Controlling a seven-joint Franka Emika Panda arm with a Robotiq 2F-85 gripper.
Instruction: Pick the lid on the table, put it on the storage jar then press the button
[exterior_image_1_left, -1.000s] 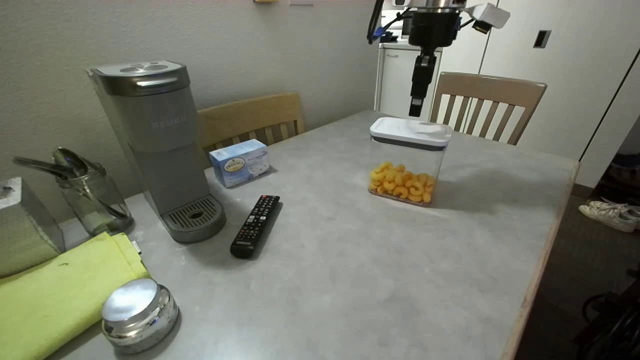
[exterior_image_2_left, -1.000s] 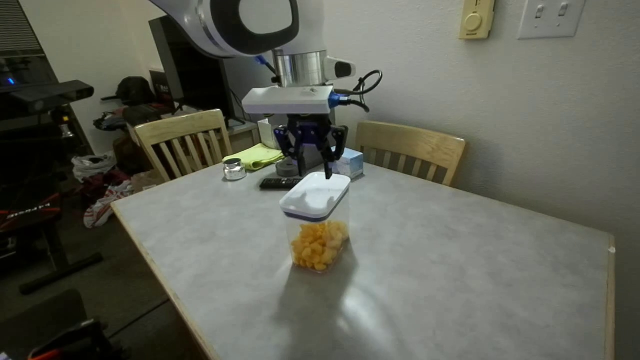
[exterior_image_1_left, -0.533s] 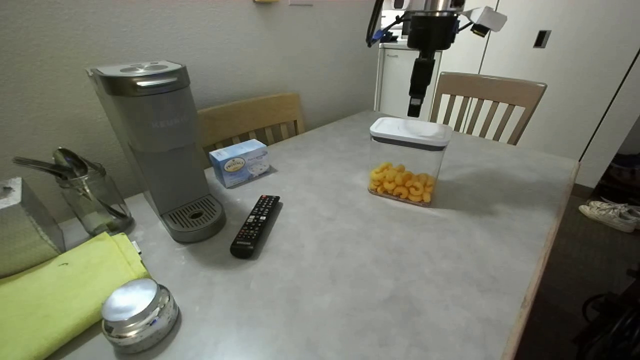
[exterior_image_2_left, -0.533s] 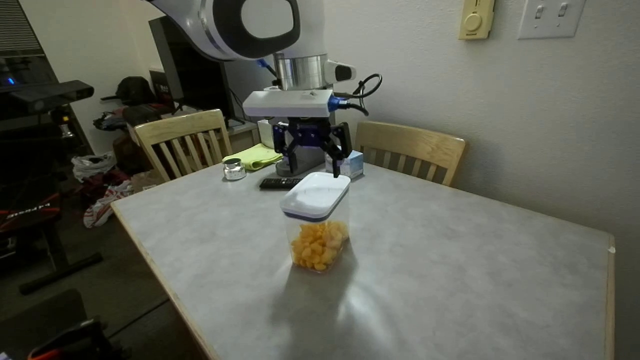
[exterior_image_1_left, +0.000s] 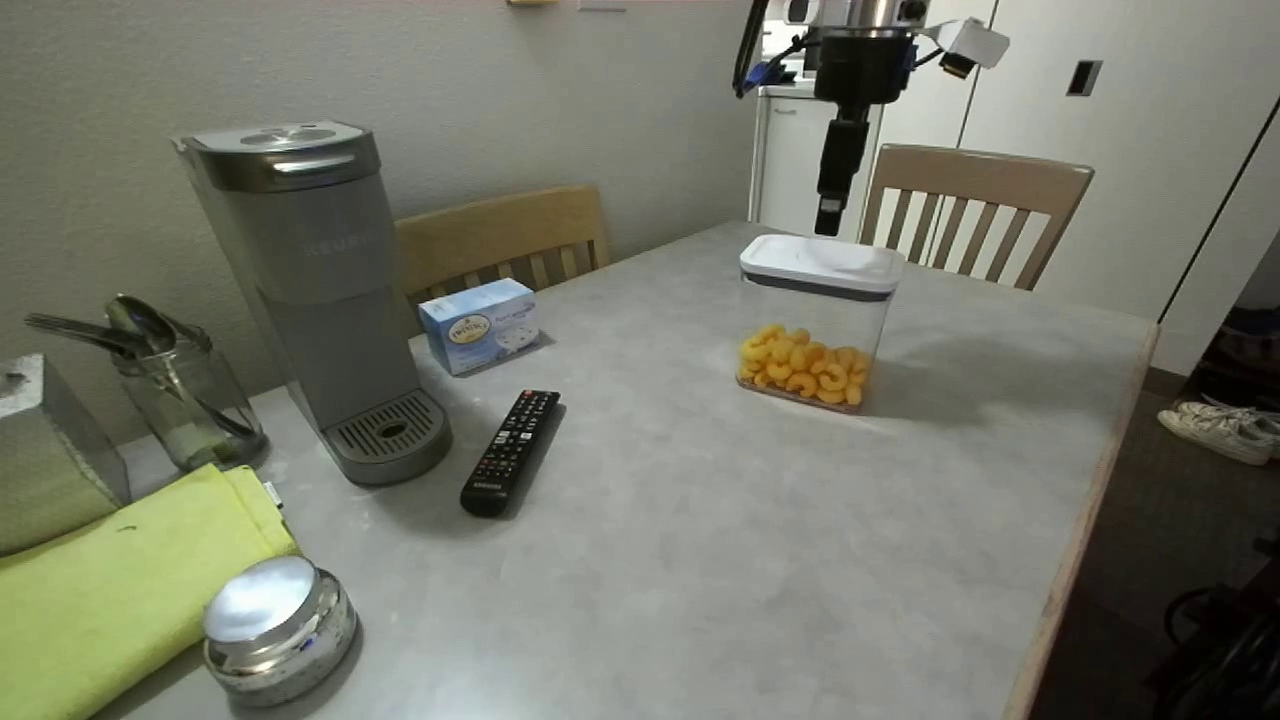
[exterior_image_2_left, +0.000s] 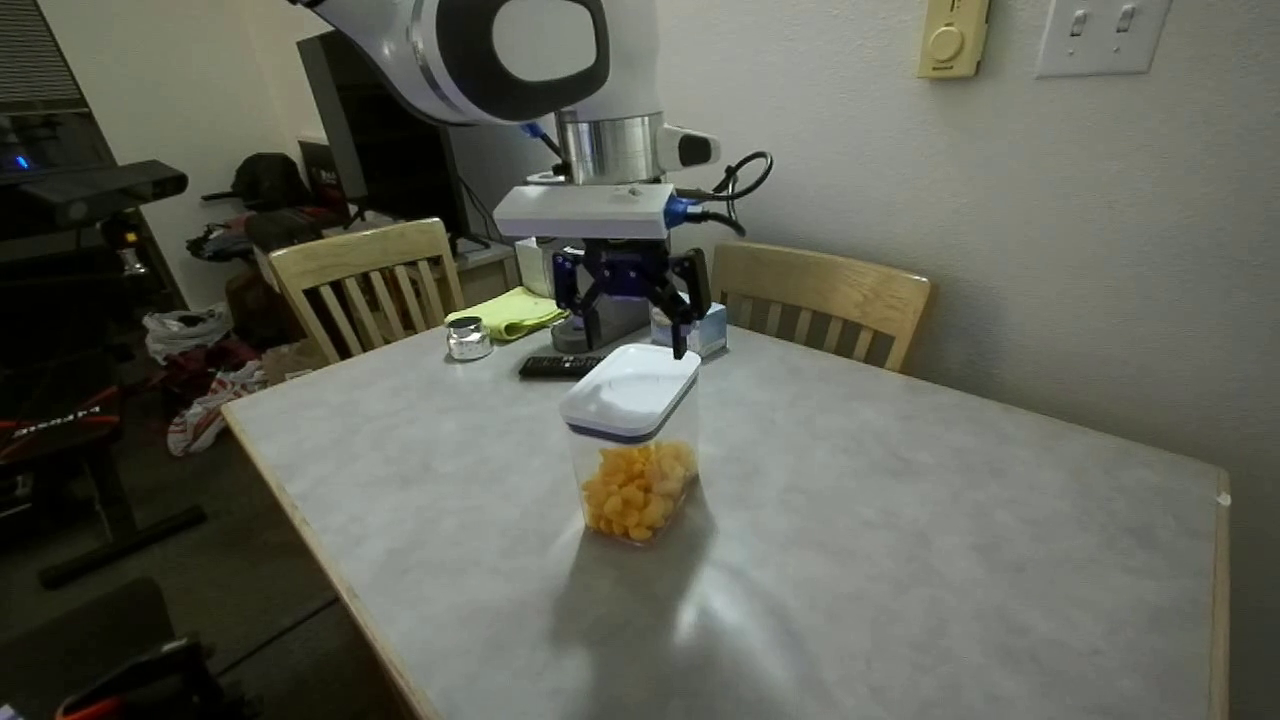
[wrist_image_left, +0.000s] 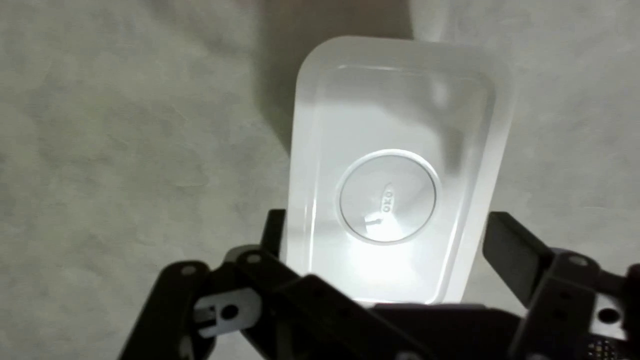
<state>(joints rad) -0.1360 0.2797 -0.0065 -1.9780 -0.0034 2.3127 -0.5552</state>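
Observation:
The white lid (exterior_image_1_left: 820, 262) sits on top of the clear storage jar (exterior_image_1_left: 815, 312), which holds yellow-orange pasta pieces. The lid (exterior_image_2_left: 632, 388) and jar (exterior_image_2_left: 588, 458) also show in an exterior view, upright on the table. In the wrist view the lid (wrist_image_left: 395, 105) fills the middle, with the round button (wrist_image_left: 388, 197) at its centre; the jar is hidden beneath it. I cannot tell whether the button is raised or flush. My gripper (exterior_image_2_left: 636, 345) is open and empty, pointing down above the lid. In the wrist view the gripper (wrist_image_left: 386, 232) has one finger on each side of the lid.
A grey coffee machine (exterior_image_1_left: 320, 260), a black remote (exterior_image_1_left: 511, 455), a blue tea box (exterior_image_1_left: 480, 326), a shiny metal tin (exterior_image_1_left: 280, 635) and a yellow cloth (exterior_image_1_left: 140, 590) stand on the same table (exterior_image_1_left: 700, 560). Chairs (exterior_image_2_left: 820, 300) stand at the table's edges.
The fingers have spread from a narrower gap to a wide one. The gripper has shifted slightly sideways. The lid and jar have not moved.

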